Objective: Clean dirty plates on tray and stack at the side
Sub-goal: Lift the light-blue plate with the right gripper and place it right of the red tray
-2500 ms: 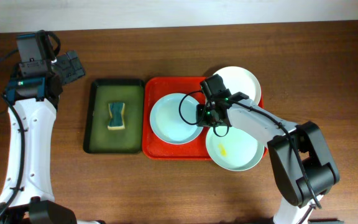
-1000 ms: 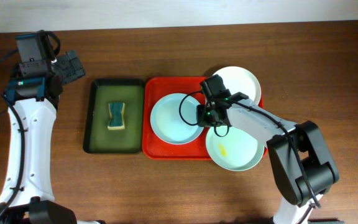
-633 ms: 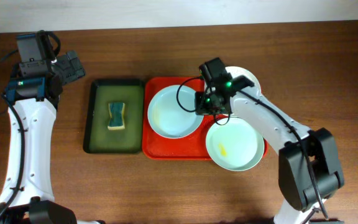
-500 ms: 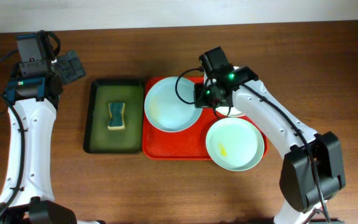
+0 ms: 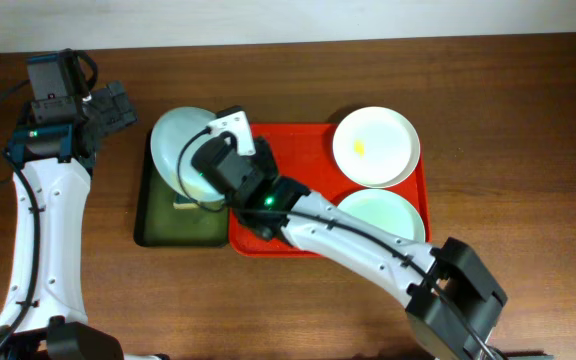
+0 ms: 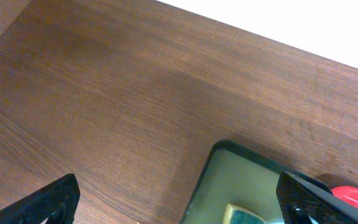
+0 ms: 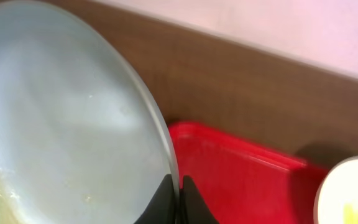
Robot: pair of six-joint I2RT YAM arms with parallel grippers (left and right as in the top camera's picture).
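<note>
Dark wooden desk [image 5: 528,120], pale wall strip along 12 o'clock. At centre-right, red tray [image 5: 303,148]. At its 1 o'clock corner, white plate [image 5: 376,147] with a yellow smear. At 4 o'clock, pale green plate [image 5: 383,212], its 7 o'clock edge crossed by the right arm. Just beside the red tray at 9 o'clock, dark green tray [image 5: 158,225]. Over its 12 o'clock end, off the red tray, pale blue plate [image 5: 178,148], tilted, hiding most of a sponge [image 5: 182,204] and the far rim beneath. Right fingers [image 7: 178,198] pinched fully shut on that plate's rim at 4 o'clock. Left fingers [image 5: 116,106] spread wide, gripping nothing, at 10 o'clock over bare desk, well apart from the plates.
</note>
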